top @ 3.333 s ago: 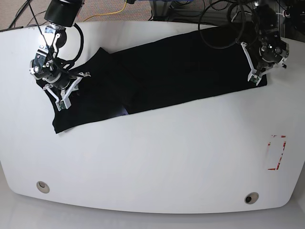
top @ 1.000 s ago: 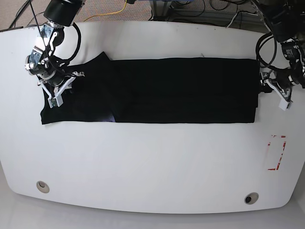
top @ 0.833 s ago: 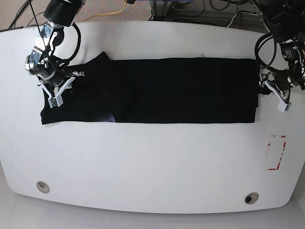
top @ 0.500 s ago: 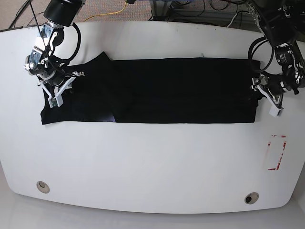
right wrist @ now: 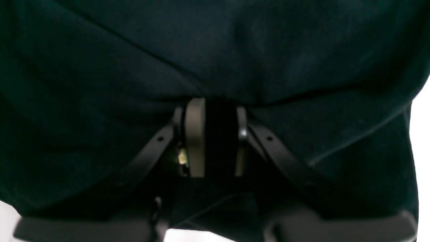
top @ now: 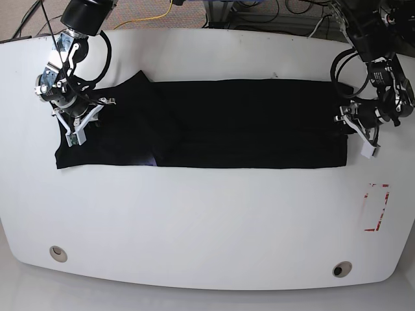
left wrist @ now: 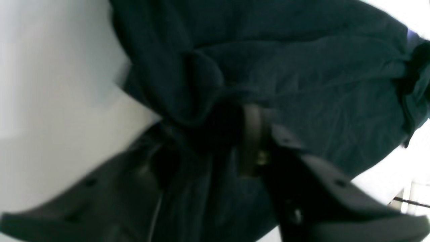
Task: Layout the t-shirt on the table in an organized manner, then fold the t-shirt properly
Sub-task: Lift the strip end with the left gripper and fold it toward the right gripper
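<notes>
T-shirt: the black t-shirt [top: 240,123] lies flat as a long band across the far half of the table, running nearly from one side to the other; one end is wider, with a pointed corner sticking up toward the far edge.
Table: the white table [top: 207,220] is glossy, with two round grey holes [top: 58,253] near the front edge and a red tape rectangle [top: 377,207] at the front right of the base view.
Left claw: the left claw [top: 358,133] sits at the shirt's end on the right of the base view; its wrist camera shows a bunched fold of dark cloth [left wrist: 201,97] gathered between the two fingers, so it is pinching the shirt.
Right claw: the right claw [top: 76,124] sits over the wider end on the left of the base view; its wrist camera shows the fingers [right wrist: 195,134] close together with dark cloth [right wrist: 215,50] clamped between them.
Cables: a yellow cable [top: 152,16] and dark cables lie on the floor beyond the table.
</notes>
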